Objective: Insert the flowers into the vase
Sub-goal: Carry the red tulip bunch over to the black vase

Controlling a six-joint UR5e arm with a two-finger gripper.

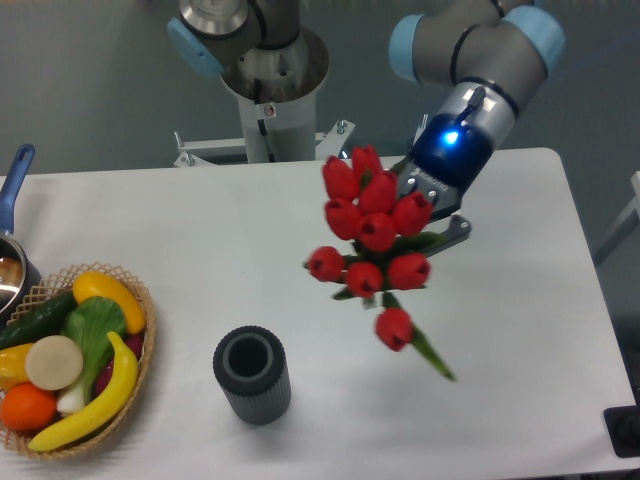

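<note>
The flowers (372, 228), a bunch of red tulips with green stems, hang in the air over the right half of the table, buds pointing toward the camera. My gripper (430, 228) is shut on the bunch's stems behind the buds; the fingers are mostly hidden by the buds. One tulip (395, 327) droops lower than the rest. The vase (251, 374), a dark grey ribbed cylinder with an open round mouth, stands upright near the front of the table, to the lower left of the bunch and apart from it.
A wicker basket (135, 400) of fruit and vegetables sits at the front left edge. A pot with a blue handle (14, 180) is at the far left. The metal robot base column (272, 85) stands behind the table.
</note>
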